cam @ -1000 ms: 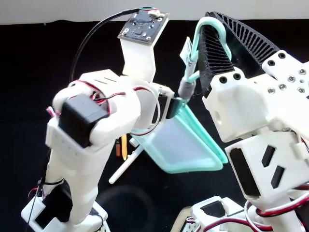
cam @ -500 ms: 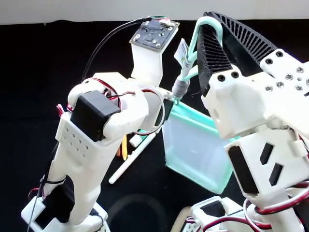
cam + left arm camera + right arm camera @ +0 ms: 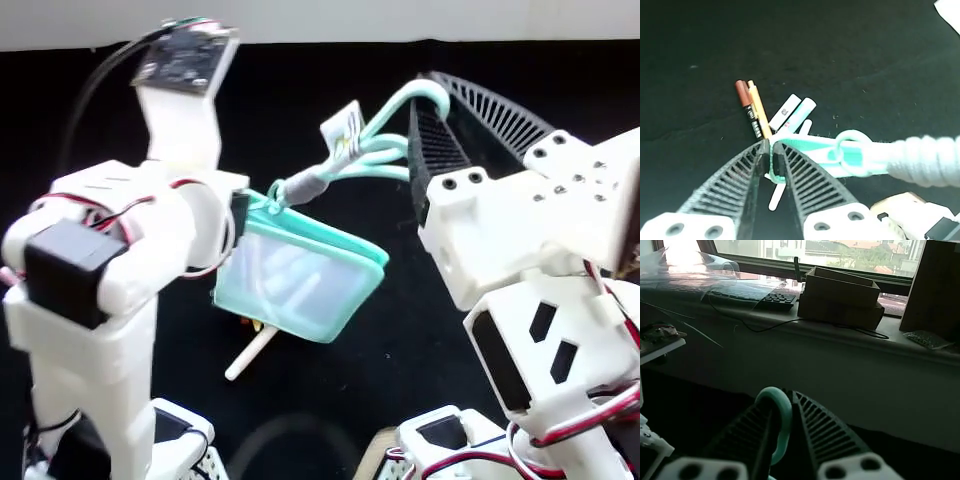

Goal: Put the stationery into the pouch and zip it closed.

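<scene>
Pouch (image 3: pixel 295 275) is swinging left from before, left end effector (image 3: pixel 770 146) pinching its rim and right end effector (image 3: pixel 783 399) clamping its strap (image 3: pixel 385 155), likely keeping it taut while pens (image 3: pixel 754 107) are lying on tabletop (image 3: pixel 700 50).

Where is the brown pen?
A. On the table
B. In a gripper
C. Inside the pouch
A: the brown pen lies on the black table, outside the lifted pouch.
</scene>
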